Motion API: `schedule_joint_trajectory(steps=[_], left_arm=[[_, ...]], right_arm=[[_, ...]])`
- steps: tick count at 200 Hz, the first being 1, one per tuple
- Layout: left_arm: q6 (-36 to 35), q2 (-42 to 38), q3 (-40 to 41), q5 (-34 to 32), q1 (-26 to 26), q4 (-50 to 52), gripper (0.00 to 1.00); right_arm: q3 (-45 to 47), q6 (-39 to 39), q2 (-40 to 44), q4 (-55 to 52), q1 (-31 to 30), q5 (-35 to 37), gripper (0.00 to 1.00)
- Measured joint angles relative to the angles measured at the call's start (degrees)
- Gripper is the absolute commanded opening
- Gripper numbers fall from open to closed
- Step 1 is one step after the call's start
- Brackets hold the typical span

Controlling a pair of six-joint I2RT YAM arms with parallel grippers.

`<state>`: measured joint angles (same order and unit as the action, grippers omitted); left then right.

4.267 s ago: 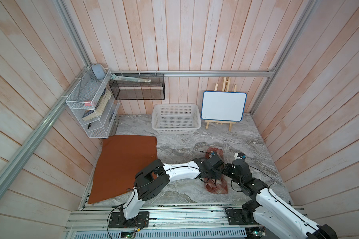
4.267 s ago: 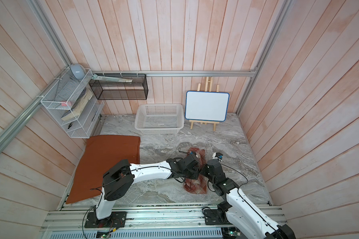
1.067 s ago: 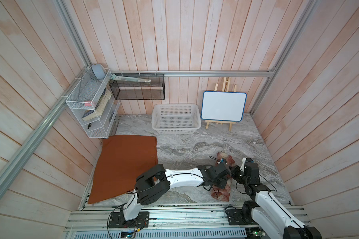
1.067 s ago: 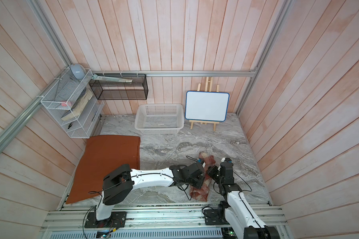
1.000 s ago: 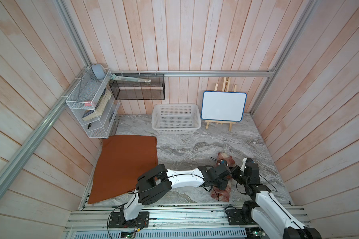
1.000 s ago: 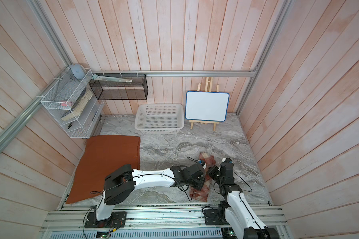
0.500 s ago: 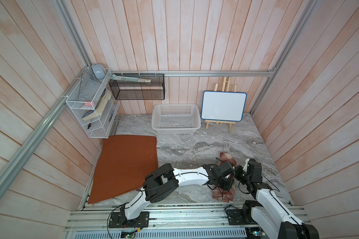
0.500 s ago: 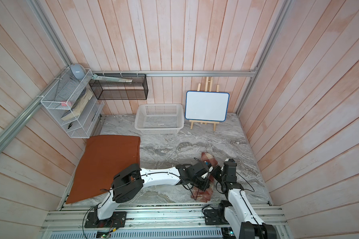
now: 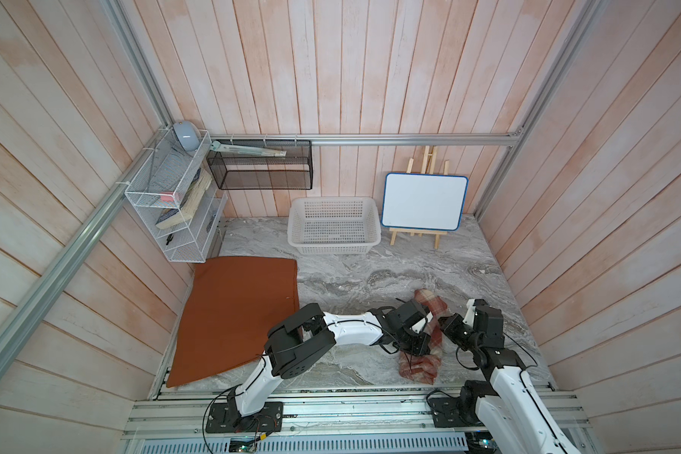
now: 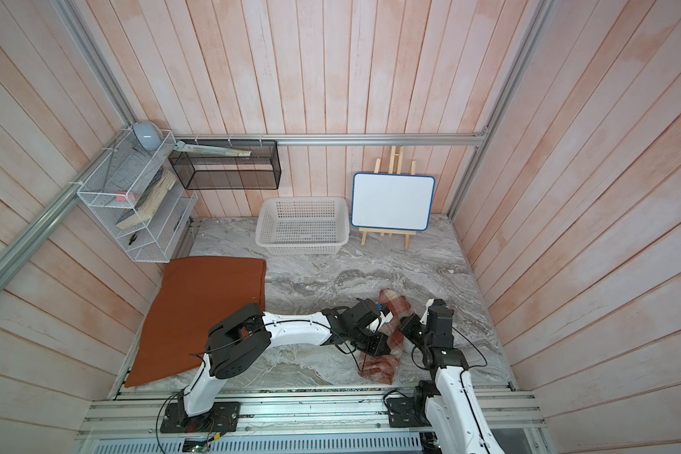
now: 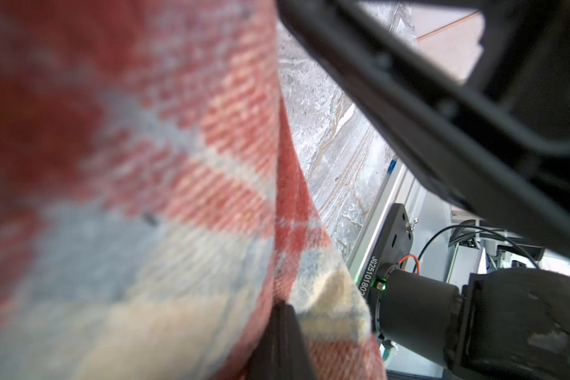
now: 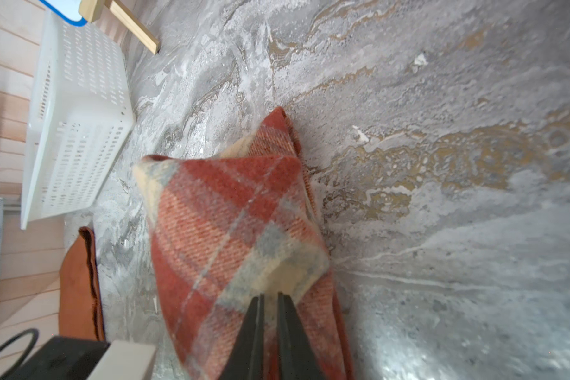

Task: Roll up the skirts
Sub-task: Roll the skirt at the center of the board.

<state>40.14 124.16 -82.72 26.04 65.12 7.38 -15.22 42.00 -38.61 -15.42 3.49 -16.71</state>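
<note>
Right wrist view has the plaid skirt (image 12: 237, 223) front and centre: a rumpled bundle folded over on itself, lying on the marble counter (image 12: 441, 131). The right jaws are cracked open just a sliver, and the tips of the fingers (image 12: 255, 329) are over a cream patch of the cloth.

Left half of the left wrist view is basically all plaid, blurry and right up against the lens. The left jaws are closed and one of the fingers (image 11: 280, 335) pokes out with fabric against it, but honestly I can't tell if a fold is pinched in there.

In both top views the plaid skirt (image 9: 421, 365) (image 10: 378, 369) sits at the front right of the counter, between the two wrists. The rust-orange skirt (image 9: 232, 322) lies flat on the left side, well apart from it. The white basket (image 9: 333, 245) is at the back wall, beside the whiteboard (image 9: 423, 202).
</note>
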Motion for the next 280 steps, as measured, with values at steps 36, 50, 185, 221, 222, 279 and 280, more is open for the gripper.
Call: schedule_joint_trajectory(steps=[36, 50, 185, 221, 222, 279, 280], left_arm=[[1.1, 0.2, 0.7, 1.8, -0.8, -1.3, 0.0], [1.6, 0.2, 1.4, 2.6, -1.1, -2.4, 0.0], [2.6, 1.5, 4.1, 10.5, -4.0, -8.9, 0.0], [2.7, 1.5, 5.5, 11.4, -4.5, -11.4, 0.0], [2.8, 1.5, 5.6, 11.5, -4.5, -11.5, 0.0], [3.0, 0.5, 7.5, 11.8, -5.2, -13.0, 0.0], [3.0, 0.5, 7.6, 11.8, -5.2, -13.0, 0.0]], right_arm=[[-0.8, -0.5, 0.6, -2.3, 0.0, 0.1, 0.42], [-0.2, -0.5, 0.9, -2.4, -0.3, 0.2, 0.49], [0.8, 7.5, 2.7, -9.5, -12.0, 12.3, 0.68], [0.8, 11.4, 0.9, -11.0, -18.3, 13.7, 0.68], [0.8, 11.5, 0.8, -11.0, -18.4, 13.7, 0.68], [0.7, 16.6, -1.0, -10.8, -22.2, 13.8, 0.65], [0.6, 16.5, -1.0, -10.8, -22.2, 13.8, 0.65]])
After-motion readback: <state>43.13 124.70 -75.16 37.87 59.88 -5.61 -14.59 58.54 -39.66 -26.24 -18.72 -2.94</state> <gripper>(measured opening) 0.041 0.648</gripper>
